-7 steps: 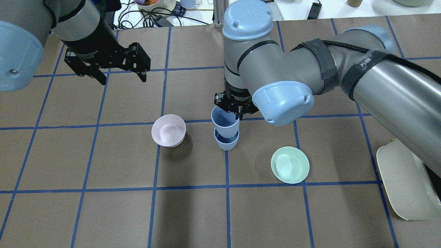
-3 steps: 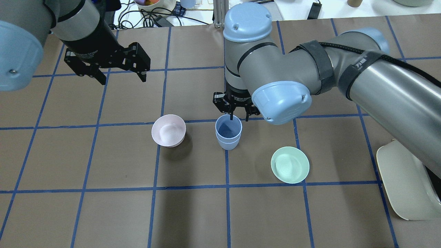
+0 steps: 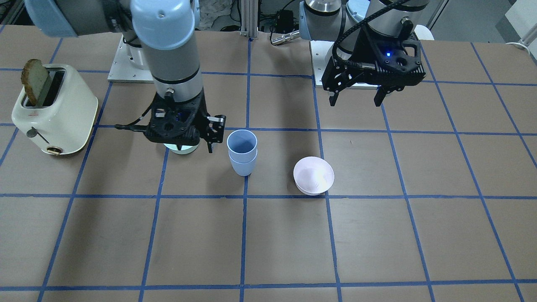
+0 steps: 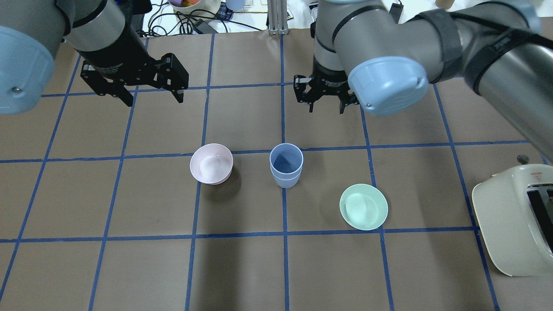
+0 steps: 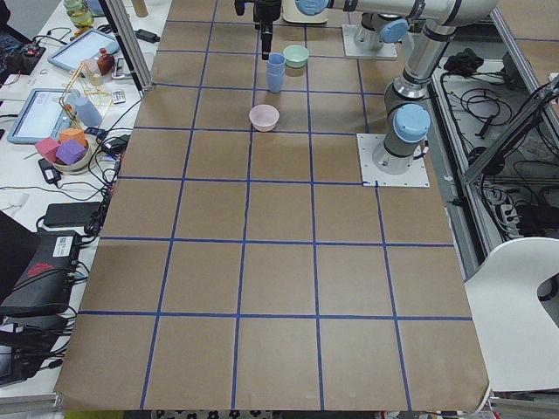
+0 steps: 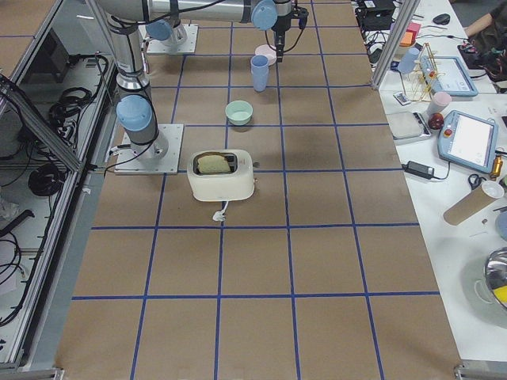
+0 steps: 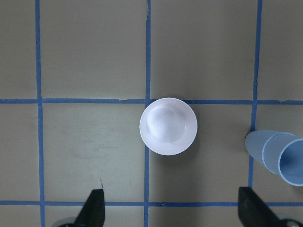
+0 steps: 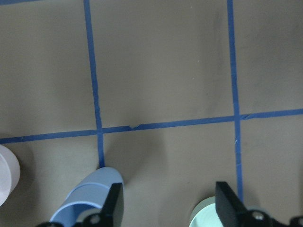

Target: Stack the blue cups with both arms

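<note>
Front view, cups: two matte pale-blue plastic cups [image 3: 242,153] stand nested, upright, mouth up, on the brown paper-covered table [image 3: 268,243].
Front view, right gripper: black two-finger right gripper [image 3: 194,144] hangs raised, fingers apart, holding nothing; the cups lie below it, off toward the other arm.
Front view, left gripper: black two-finger left gripper [image 3: 355,100] spread wide, empty, well apart from the cups.
Overhead, nearer arm: right gripper is nearer; the pale-pink round bowl [image 4: 211,163] sits between the left gripper and the cups.
Overhead, neighbours: mint-green round bowl [image 4: 363,206] on the cups' other side; cream toaster [image 4: 514,224] well off, outboard of the right gripper.
Left-end view: stack reads vertical, near the mint bowl.
Right-end view: toast slice [image 6: 215,163] in the toaster; cups upright beyond the mint bowl.
Left wrist: pink bowl directly below, between the fingers [image 7: 93,210]; cups at the edge, past one finger.
Right wrist: cups just beside one finger [image 8: 114,203], mint bowl beside the other; bare table between.
Judgement: stacking looks done; a re-grip would first need a sideways move of the right gripper toward the cups; the mint bowl is the one to miss.
</note>
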